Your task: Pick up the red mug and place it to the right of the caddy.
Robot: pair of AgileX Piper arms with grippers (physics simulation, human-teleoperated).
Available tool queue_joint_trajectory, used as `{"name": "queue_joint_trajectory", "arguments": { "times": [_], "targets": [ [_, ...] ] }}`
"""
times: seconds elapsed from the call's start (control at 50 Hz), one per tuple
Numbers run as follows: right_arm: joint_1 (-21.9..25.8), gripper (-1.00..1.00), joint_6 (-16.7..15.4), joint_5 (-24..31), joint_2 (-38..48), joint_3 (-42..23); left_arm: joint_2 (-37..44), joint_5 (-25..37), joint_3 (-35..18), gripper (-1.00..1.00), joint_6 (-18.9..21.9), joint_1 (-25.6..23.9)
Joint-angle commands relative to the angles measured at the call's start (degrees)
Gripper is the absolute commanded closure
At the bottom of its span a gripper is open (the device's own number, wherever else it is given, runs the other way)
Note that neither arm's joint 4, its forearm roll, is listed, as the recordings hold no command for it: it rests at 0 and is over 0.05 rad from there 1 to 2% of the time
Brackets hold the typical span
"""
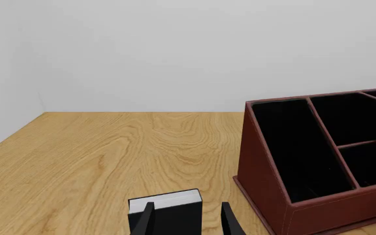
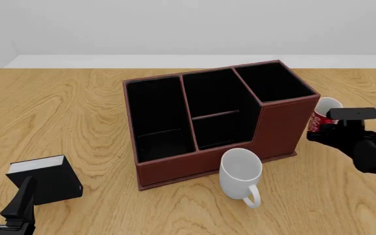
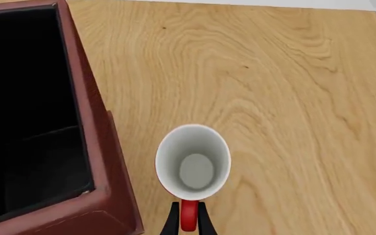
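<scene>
The right pincer is clenched on the handle of the red mug, its two thin fingers pressing the handle from either side. The mug stands upright just ahead of the fingertips, white inside showing, and the caddy rises close beside it, on the side away from the open wood. From the front camera the mug sits just off the caddy's right end wall, partly hidden behind the pincer. Whether the mug's base touches the surface or hangs just above it cannot be told.

The main risk is the grip itself. A handle is a narrow hold set off from the mug's weight, so the cup could swing or tip about the fingers if it is carried or lowered carelessly. The second risk is the nearness of the caddy wall: any drift toward it could knock the rim against the box and twist the mug in the grasp. If the fingers let go while the mug is tilted or not fully down, it could topple or roll.

The left pincer is released, fingers apart, with the small black box just beyond its tips. It is well away from the mug and poses no threat. The white mug stands in front of the caddy, clear of the placing spot.
</scene>
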Motion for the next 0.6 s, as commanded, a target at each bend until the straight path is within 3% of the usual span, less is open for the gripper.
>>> {"name": "queue_joint_trajectory", "arguments": {
  "times": [0.02, 0.6],
  "targets": [
    [0.37, 1.00, 0.70, -0.68, 2.80, -2.06, 0.00, 0.00, 0.00, -1.00, 0.00, 0.00],
    [-0.20, 1.00, 0.77, -2.73, 7.27, -2.40, 0.00, 0.00, 0.00, -1.00, 0.00, 0.00]
  ]
}}
